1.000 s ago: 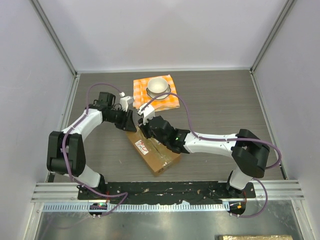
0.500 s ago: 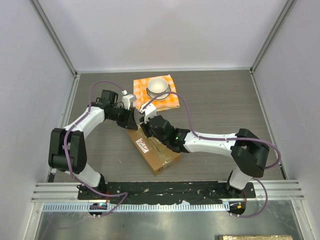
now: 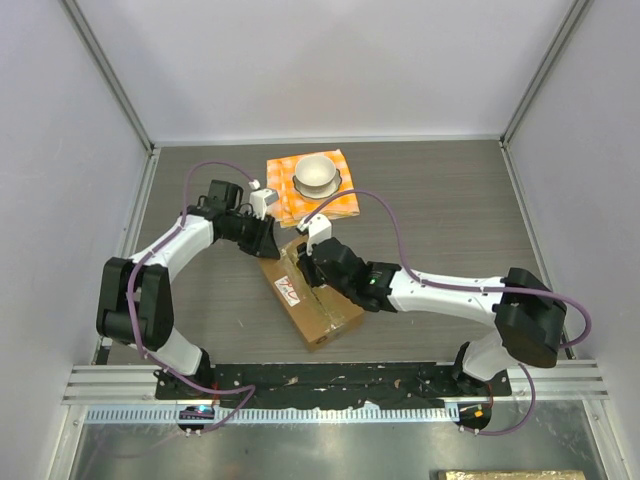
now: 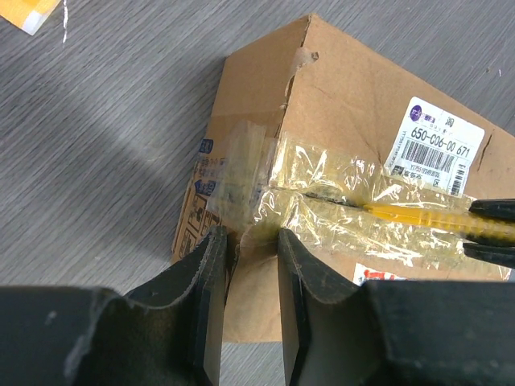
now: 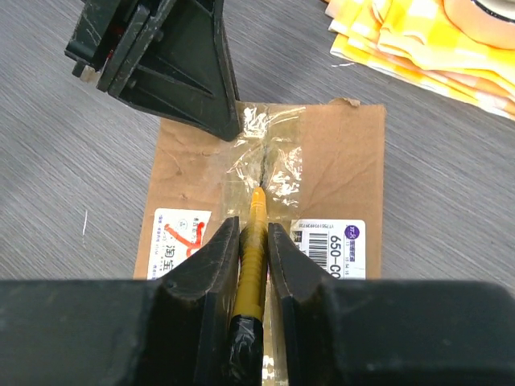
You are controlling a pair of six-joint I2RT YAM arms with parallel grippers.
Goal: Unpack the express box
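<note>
The express box (image 3: 325,310), a brown carton with glossy tape, a white barcode label (image 4: 438,145) and a red-marked sticker (image 5: 179,233), lies slantwise in front of the arms. My right gripper (image 5: 253,229) is shut on a yellow cutter (image 5: 256,217) with a black taped handle. The cutter's tip rests on the taped seam of the box top (image 5: 338,161). My left gripper (image 4: 251,241) is at the box's far end where the tape wraps over the edge. Its jaws stand a narrow gap apart, with cardboard showing between them. From above, the left gripper (image 3: 272,243) and right gripper (image 3: 308,262) nearly meet.
A beige bowl (image 3: 316,174) sits on a folded orange-and-white checked cloth (image 3: 345,200) just behind the box, close to both grippers. Grey walls and metal frame posts enclose the wood-grain table (image 3: 450,200) on three sides.
The left gripper stayed at the box's far end and its jaws narrowed. The right arm swung right and drew the cutter a little back along the box.
</note>
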